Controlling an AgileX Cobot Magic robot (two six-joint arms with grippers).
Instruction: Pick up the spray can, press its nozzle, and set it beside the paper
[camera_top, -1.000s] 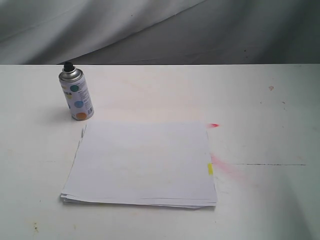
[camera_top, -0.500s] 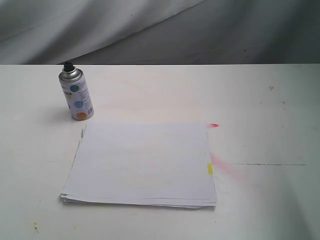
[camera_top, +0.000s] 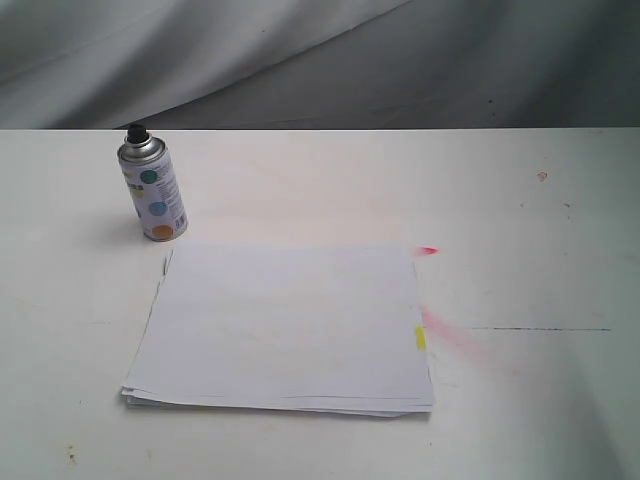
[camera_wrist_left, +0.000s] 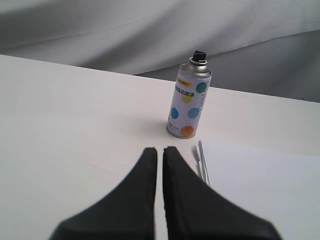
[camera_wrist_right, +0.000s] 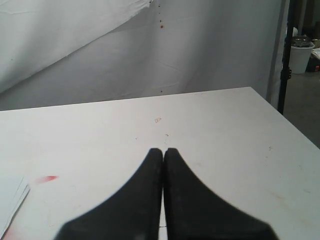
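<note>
Your left gripper shows you two matte black fingers, broad at the base and curving in to narrow, rounded tips. Your right gripper has the same pair: plain black, smooth-surfaced, each outer edge sweeping in a concave line toward the tip.

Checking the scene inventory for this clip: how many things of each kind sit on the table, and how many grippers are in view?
spray can: 1
paper stack: 1
grippers: 2 (left gripper, right gripper, both shut and empty)
Total: 4
</note>
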